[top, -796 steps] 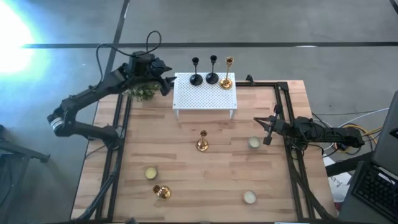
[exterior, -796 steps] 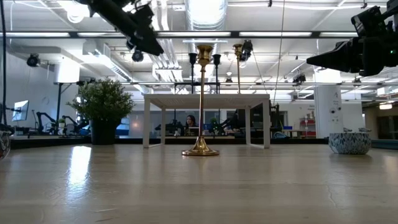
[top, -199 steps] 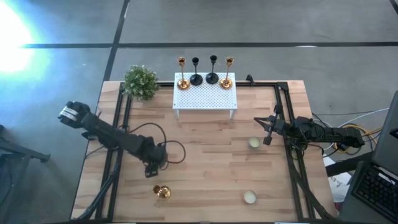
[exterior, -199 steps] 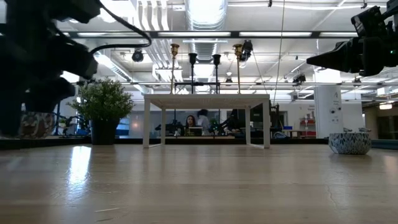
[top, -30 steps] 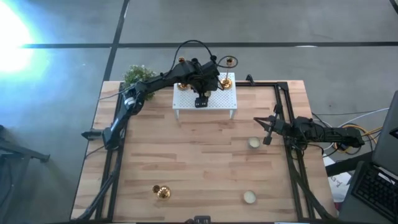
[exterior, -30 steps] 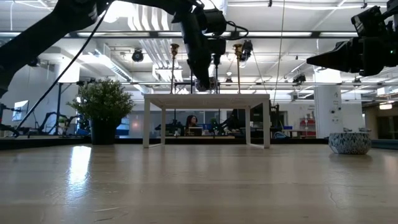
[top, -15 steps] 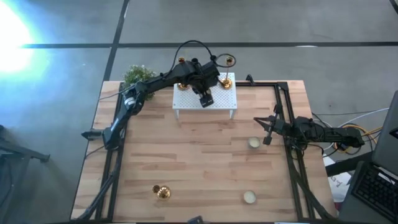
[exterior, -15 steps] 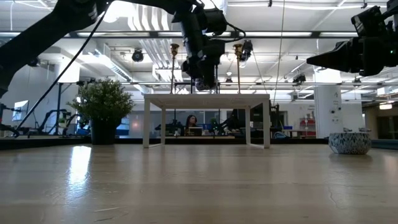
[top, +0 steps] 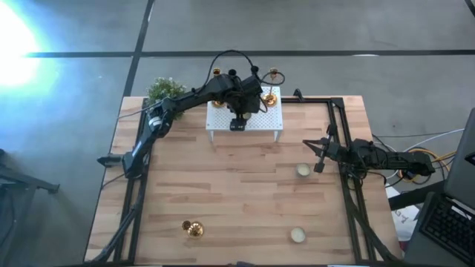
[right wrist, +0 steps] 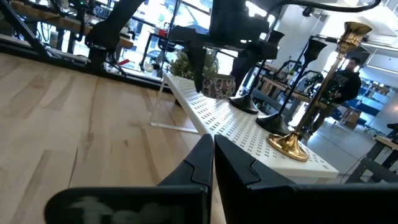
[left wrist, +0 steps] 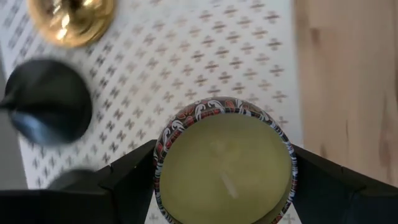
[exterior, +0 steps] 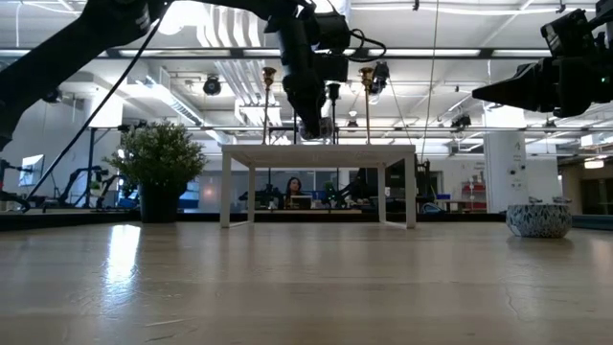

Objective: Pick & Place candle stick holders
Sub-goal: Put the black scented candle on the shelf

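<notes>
On the white perforated rack (top: 260, 119) at the table's far middle stand candle stick holders: a gold one (top: 272, 93) at its right end, a gold one (top: 217, 74) toward its left, and two black ones (right wrist: 245, 102) between them, under my arm in the high view. Another gold holder (top: 193, 228) stands on the table near the front left. My left gripper (top: 239, 111) is over the rack, shut on a round candle tin (left wrist: 224, 165) with a patterned rim. My right gripper (top: 319, 157) waits shut at the table's right edge. My left gripper pinches the candle tin's round side wall (left wrist: 160, 163) between its two fingers (left wrist: 134, 171), one on each opposite side. The fingers come from above, slanting down. The tin sits level, wax up, close over the rack's top; whether its bottom touches the rack, I cannot tell.
A bushy potted plant (top: 168, 93) stands left of the rack. Two more candle tins (top: 303, 170) (top: 297, 235) sit on the table's right half. Black rails run along the table's left and right sides. Bare wood lies between rack and front edge.
My left gripper has brought the tin from the table's front left to over the rack and rolled a little about its own pointing line, one way and back.
</notes>
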Available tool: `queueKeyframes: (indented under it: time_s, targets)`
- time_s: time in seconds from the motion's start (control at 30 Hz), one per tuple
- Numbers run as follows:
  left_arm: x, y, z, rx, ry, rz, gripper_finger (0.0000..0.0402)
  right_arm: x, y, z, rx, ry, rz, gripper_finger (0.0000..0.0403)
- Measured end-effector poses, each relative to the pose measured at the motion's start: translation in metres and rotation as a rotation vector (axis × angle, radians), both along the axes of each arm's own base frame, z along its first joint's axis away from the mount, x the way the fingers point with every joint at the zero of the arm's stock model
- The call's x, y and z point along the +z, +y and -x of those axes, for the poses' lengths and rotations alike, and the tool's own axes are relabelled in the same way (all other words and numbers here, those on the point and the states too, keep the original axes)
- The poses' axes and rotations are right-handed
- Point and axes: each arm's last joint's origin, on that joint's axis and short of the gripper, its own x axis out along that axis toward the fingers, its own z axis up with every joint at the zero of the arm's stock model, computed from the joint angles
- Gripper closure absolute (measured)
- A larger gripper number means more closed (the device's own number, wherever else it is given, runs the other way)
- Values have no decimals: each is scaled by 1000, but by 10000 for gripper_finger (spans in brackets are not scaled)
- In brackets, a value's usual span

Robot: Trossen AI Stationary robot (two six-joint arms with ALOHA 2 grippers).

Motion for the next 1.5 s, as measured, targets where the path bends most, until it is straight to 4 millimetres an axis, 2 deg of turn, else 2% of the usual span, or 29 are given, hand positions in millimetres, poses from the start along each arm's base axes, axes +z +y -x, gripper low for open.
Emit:
queueKeyframes:
  time_s: [0.27,0.63,0.93,1.5]
  targets:
    - [1,-4,-1,-200,12,-23,97,0,0,0,0,0,0,394]
    - [3,-12,-3,-301,7,-30,99,0,0,0,0,0,0,394]
    - [14,-30,-1,-415,0,-53,99,0,0,0,0,0,0,394]
    - [19,-32,3,-416,-4,-51,99,0,0,0,0,0,0,394]
